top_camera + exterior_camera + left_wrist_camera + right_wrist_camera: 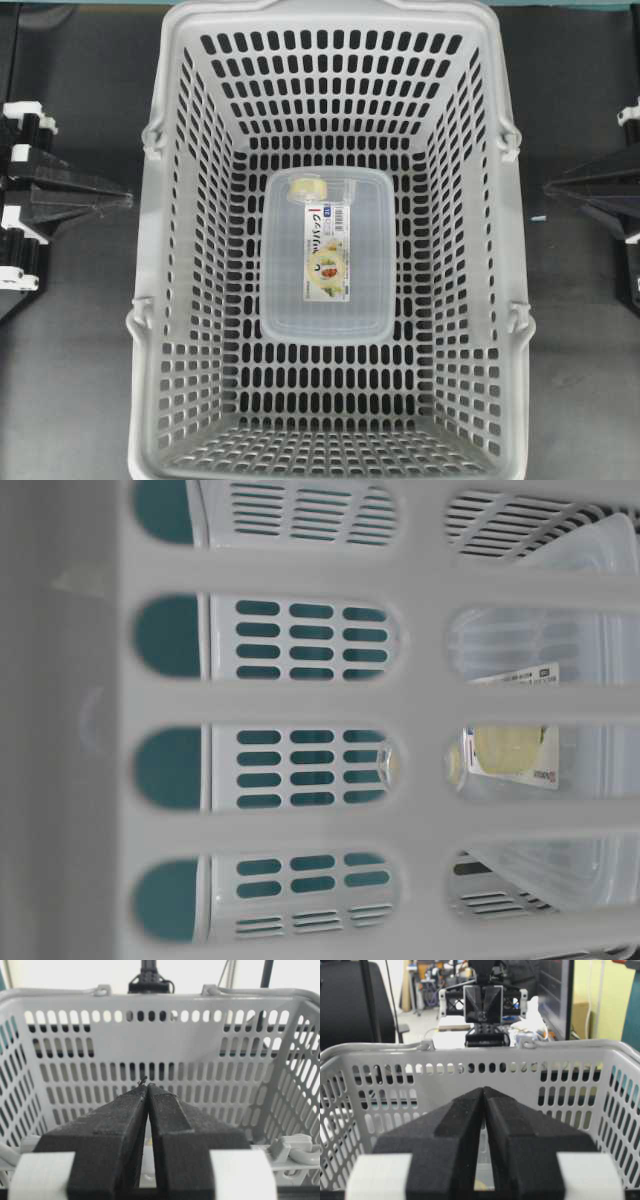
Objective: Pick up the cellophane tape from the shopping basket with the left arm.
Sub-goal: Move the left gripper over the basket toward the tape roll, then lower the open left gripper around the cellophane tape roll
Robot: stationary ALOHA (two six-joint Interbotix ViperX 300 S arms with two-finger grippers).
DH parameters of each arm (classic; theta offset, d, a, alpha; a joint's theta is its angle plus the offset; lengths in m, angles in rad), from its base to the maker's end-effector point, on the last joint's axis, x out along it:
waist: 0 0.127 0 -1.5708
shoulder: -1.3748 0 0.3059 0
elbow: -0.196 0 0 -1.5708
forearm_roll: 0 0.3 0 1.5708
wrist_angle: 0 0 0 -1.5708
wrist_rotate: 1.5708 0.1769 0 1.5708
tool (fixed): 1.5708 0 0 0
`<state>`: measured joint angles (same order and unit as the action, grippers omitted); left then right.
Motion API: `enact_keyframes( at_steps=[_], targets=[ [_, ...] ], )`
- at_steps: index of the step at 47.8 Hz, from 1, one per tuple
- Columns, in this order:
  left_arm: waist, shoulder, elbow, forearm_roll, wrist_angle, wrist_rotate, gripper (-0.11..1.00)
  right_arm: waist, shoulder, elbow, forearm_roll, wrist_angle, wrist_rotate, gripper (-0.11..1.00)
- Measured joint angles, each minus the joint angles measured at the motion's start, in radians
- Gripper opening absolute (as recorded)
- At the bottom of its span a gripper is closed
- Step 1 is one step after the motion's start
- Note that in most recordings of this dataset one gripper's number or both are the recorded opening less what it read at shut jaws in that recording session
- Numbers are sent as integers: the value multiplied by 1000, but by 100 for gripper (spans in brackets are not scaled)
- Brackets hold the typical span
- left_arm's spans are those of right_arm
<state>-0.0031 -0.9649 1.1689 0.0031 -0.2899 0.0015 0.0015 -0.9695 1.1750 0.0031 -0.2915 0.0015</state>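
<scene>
The cellophane tape [311, 186], a small pale yellow roll in clear wrapping, lies on the far end of a clear rectangular container [328, 300] on the floor of the light-grey shopping basket [180, 300]. My left gripper [126, 198] is shut and empty outside the basket's left wall, level with the tape. In the left wrist view its fingertips [147, 1086] meet in front of the basket's slotted wall [210, 1040], and the tape is hidden. My right gripper [549, 187] is shut and empty outside the right wall; its tips [483, 1089] also meet.
The container carries a printed label [325, 255] and fills the middle of the basket floor. Grey handles [150, 135] hang folded down along the basket's side walls. The table-level view looks through the wall slots at the container [540, 760]. Each wrist view shows the opposite arm [484, 1005] beyond the basket.
</scene>
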Motion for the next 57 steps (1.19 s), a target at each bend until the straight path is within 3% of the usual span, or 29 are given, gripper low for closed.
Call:
enact_keyframes(
  at_steps=[4, 18, 28, 40, 46, 57],
  targets=[
    [-3, -3, -18, 14, 31, -18, 0, 2, 0, -3, 2, 5, 0, 1],
    [-44, 66, -268, 37, 374, -32, 0, 5, -32, -48, 2, 204, 5, 0],
    [-44, 218, -456, 37, 588, -25, 0, 6, -66, -61, 2, 276, 9, 0],
    [-38, 433, -647, 38, 746, -12, 0, 6, -77, -66, 2, 299, 34, 1],
    [-37, 537, -729, 38, 825, 3, 0, 6, -78, -66, 2, 313, 49, 18],
    [-37, 709, -887, 38, 988, 12, 1, 6, -78, -66, 3, 316, 57, 72]
  ],
)
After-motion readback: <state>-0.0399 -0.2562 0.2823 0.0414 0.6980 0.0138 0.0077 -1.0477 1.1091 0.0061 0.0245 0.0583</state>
